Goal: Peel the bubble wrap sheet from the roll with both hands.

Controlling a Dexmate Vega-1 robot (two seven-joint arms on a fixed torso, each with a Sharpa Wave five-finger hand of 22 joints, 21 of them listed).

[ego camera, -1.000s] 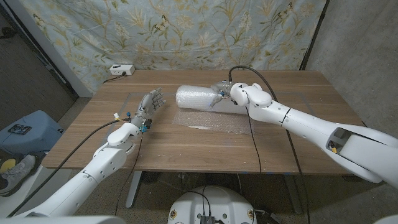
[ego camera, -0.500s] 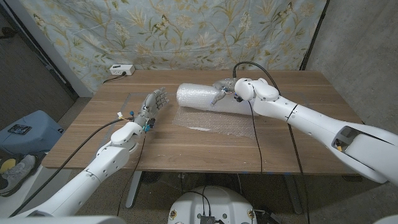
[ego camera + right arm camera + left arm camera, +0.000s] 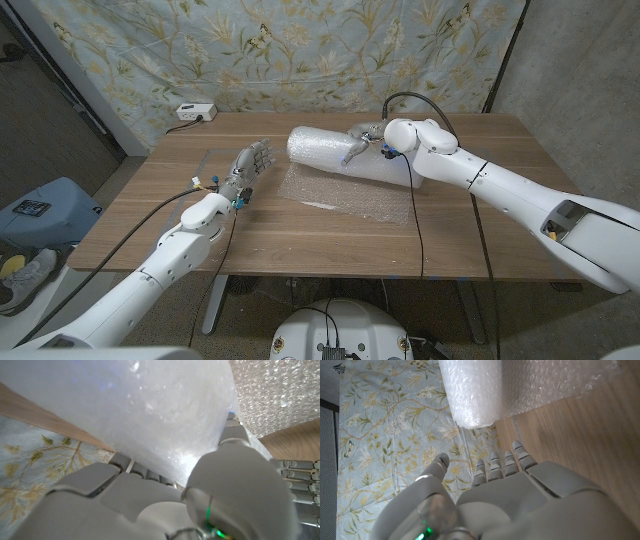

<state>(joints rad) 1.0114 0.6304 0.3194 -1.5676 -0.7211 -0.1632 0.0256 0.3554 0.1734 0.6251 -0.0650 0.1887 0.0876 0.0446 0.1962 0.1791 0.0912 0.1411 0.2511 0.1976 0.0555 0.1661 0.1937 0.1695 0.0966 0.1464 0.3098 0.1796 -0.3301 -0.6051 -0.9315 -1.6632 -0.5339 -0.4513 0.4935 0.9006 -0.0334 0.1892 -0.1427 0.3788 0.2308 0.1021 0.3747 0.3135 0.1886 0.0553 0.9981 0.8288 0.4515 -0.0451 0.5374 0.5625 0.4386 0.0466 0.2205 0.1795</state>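
A white bubble wrap roll [image 3: 340, 155] lies across the far middle of the table, and a loose sheet [image 3: 345, 195] unrolls from it toward me onto the wood. My right hand [image 3: 364, 140] grips the roll near its right part; the roll [image 3: 150, 415] bulges over that hand's fingers [image 3: 125, 467] in the right wrist view. My left hand [image 3: 247, 165] stands apart to the left of the roll with fingers spread, holding nothing. The roll's end [image 3: 470, 395] and the sheet [image 3: 560, 382] lie just beyond the fingertips [image 3: 502, 465] of the left hand.
A white power strip [image 3: 196, 112] sits at the table's far left edge. A floral cloth [image 3: 300, 50] hangs behind the table. Black cables run along both arms. A blue bin [image 3: 40, 210] stands on the floor at the left.
My right hand has lifted and shifted the roll slightly to the right and away, pulling more sheet off it. My left hand has crept a little forward toward the roll.
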